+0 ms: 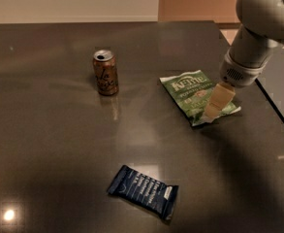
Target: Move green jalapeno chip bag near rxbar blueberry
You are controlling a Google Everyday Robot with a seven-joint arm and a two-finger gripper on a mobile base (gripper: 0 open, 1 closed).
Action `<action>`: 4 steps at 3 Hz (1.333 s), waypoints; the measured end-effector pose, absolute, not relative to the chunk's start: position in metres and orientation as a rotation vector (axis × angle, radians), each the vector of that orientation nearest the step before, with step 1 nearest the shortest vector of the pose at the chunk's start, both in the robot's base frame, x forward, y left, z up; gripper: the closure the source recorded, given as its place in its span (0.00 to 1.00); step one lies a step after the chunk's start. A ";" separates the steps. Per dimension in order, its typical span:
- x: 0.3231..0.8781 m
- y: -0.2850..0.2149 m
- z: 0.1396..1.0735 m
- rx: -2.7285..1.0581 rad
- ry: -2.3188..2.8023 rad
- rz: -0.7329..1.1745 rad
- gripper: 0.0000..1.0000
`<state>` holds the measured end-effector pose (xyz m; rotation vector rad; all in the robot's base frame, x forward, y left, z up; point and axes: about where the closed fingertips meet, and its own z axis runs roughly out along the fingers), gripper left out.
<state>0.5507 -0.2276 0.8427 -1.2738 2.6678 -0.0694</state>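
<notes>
The green jalapeno chip bag (192,92) lies flat on the dark table (54,144), right of centre, with white "Kettle" lettering facing up. The gripper (214,108) comes down from the pale arm at the upper right and sits over the bag's lower right part, its tan fingertips at the bag's surface. The rxbar blueberry (144,192) is a dark navy wrapped bar with white text, lying at the lower centre, well apart from the bag.
A brown-gold drink can (105,72) stands upright left of the bag. The table's right edge (277,110) runs diagonally just right of the bag and arm. A light reflection shows at the lower left.
</notes>
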 end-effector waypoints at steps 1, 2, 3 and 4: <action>0.555 -0.228 0.837 -1.260 2.688 -0.069 0.00; 0.557 -0.226 0.836 -1.252 2.698 -0.056 0.14; 0.555 -0.222 0.838 -1.254 2.691 -0.023 0.36; 0.552 -0.217 0.842 -1.261 2.677 0.008 0.61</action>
